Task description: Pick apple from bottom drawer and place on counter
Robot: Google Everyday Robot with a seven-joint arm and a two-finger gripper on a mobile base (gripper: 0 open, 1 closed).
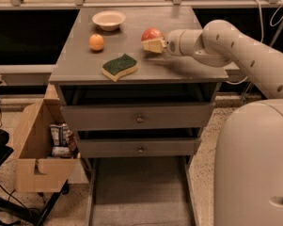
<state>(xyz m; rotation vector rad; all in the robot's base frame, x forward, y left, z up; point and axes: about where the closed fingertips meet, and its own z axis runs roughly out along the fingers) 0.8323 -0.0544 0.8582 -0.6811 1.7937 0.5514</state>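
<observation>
My gripper (153, 44) opens to release the apple (152, 34) at the surface (80, 65). A green sponge (120, 67) lies near, the orange fruit (96, 42) farther left.

At the counter (84, 65), the gripper (153, 41) lets go of the apple (152, 33), whose lower half hides behind 1 pale finger (153, 45). Below the counter, the bottom drawer (138, 192) runs off the lower edge. The arm (225, 41) covers the counter's right rim.
</observation>
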